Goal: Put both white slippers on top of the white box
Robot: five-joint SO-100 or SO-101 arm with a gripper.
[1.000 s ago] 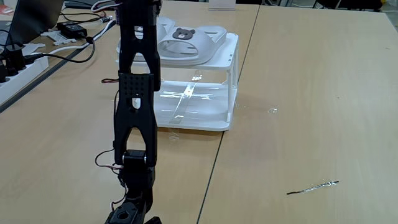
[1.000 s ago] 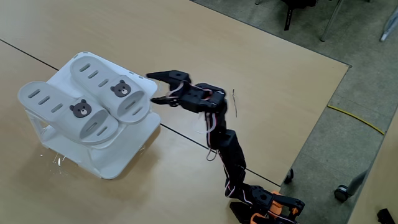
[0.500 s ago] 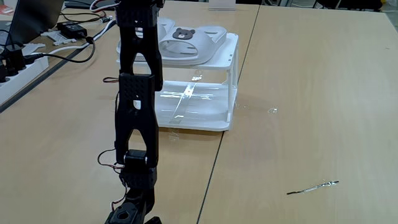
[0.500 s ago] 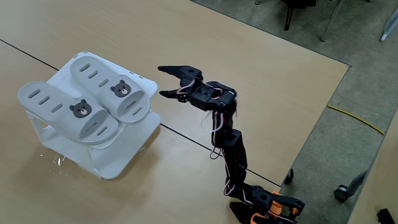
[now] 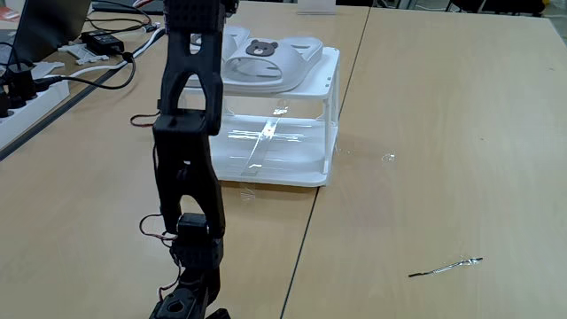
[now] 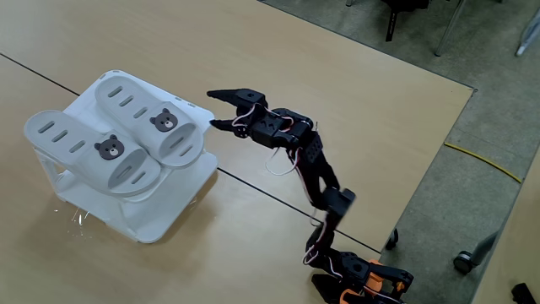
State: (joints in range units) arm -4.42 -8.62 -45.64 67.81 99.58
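Both slippers rest on the rack; the task looks done.

The two white foam slide slippers [image 6: 126,139], each with a brown bear-face badge and slotted footbed, lie side by side, touching, on the flat top of the white plastic two-tier box [image 6: 173,207], which stands near the bench's [image 5: 443,142] middle seam. The box's glossy lower shelf [image 5: 275,155] throws back glare. The black hand [image 6: 221,111] hovers just beside the box's corner, its pointed fingers apart and holding nothing.
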